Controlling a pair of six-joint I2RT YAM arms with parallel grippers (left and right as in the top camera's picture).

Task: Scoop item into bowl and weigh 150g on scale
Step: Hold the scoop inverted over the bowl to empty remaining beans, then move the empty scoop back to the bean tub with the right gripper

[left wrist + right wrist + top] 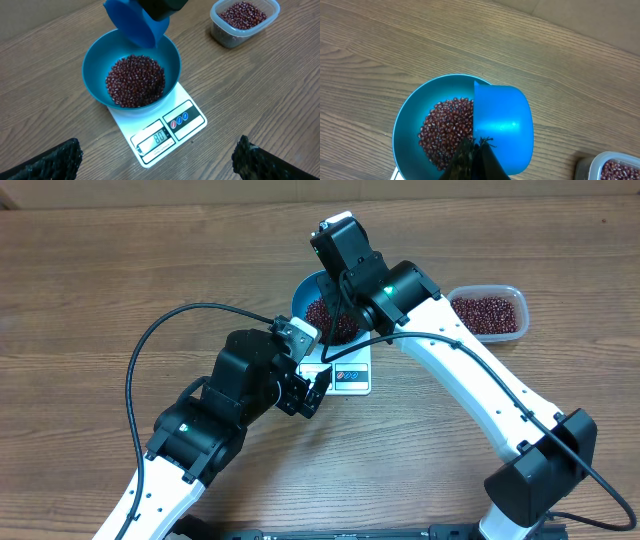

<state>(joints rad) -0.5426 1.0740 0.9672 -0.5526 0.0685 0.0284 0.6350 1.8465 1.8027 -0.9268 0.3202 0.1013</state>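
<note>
From above, a round deep bright-blue bowl (307, 292) sits on a small flat white square digital scale (350, 372) near the middle of the wooden worktop (90, 290), somewhat toward its far edge. A heap of small dark red-brown beans (322, 313) lies in the bowl. The right arm (450, 365) reaches over it. The left claw (314, 391) hangs just beside the scale's near edge. A clear rounded-rectangular plastic tub (487, 312) of beans stands toward the right edge.

In the left wrist view, the left claw's two dark fingertips (50, 161) stand wide apart and released, grasping nothing. A small blue plastic scoop (134, 22) is tilted above the bowl's far rim. The scale's display (155, 137) shows dark digits.

In the right wrist view, the right claw (476, 161) is clenched on the scoop, whose mouth faces the beans in the bowl
</note>
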